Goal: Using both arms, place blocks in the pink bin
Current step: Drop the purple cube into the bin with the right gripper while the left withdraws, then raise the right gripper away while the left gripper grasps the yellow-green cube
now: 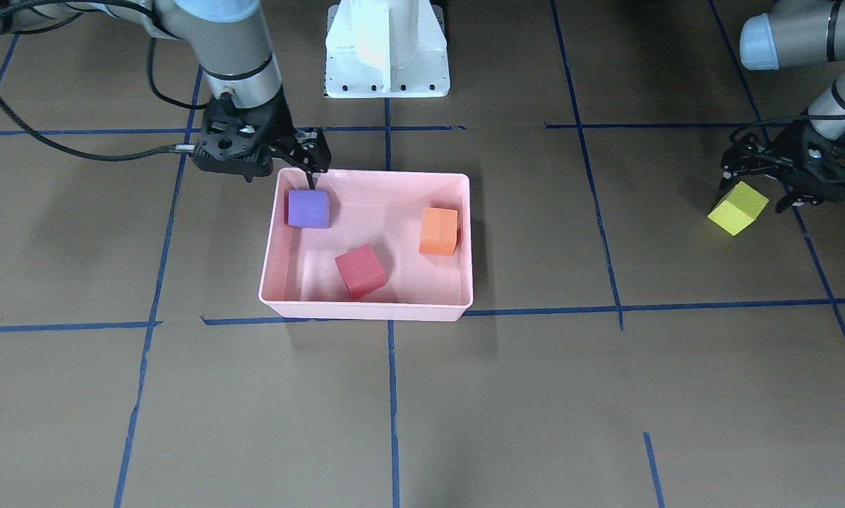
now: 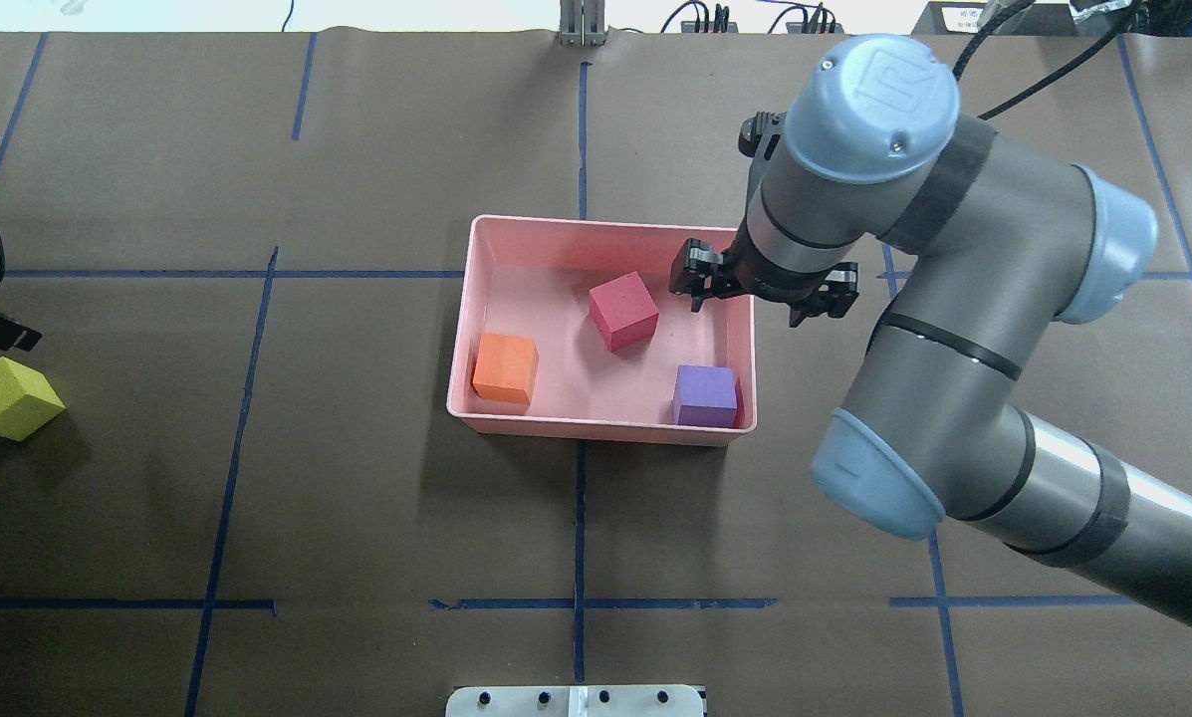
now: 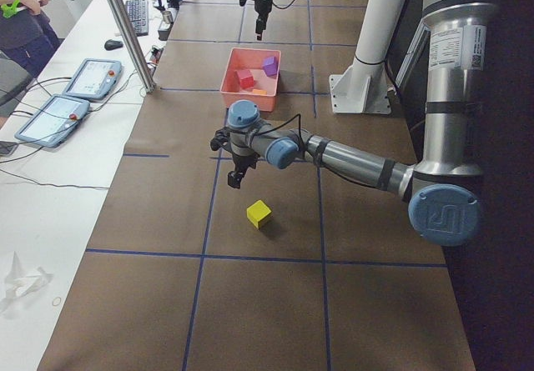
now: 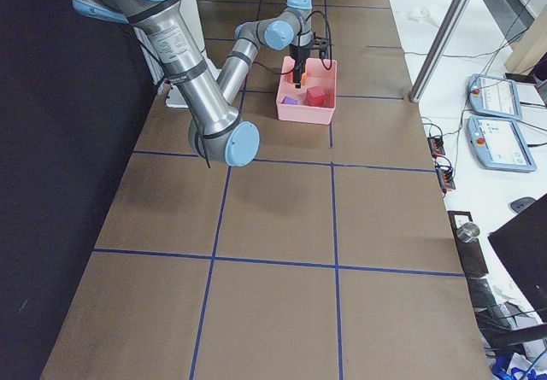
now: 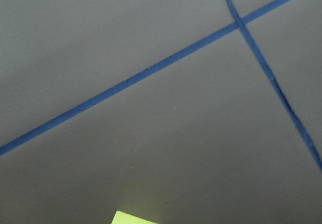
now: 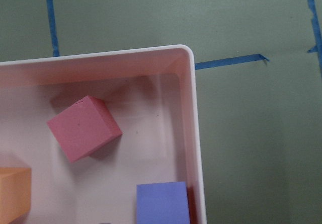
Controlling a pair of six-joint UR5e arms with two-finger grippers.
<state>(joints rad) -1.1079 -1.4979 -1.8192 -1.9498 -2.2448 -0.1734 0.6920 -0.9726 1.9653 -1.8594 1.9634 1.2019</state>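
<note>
Bin (image 2: 596, 426) at centre of table (image 2: 357, 498). Three blocks inside, apart from one another:
- left-wall block (image 2: 504, 368) just beside bin's left wall, toward robot-side wall
- middle block (image 2: 622, 311) mid-floor, turned askew, clear of walls
- corner block (image 2: 705, 395) in right robot-side corner

Lone block (image 2: 8, 398) on table, well left of bin. Right gripper (image 2: 750, 299) above bin's right wall, toward robot-side corner. Left gripper (image 3: 234, 179) above table near lone block, not touching.

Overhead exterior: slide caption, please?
Pink bin holds red block, orange block, purple block; yellow-green block lies outside, far left.
</note>
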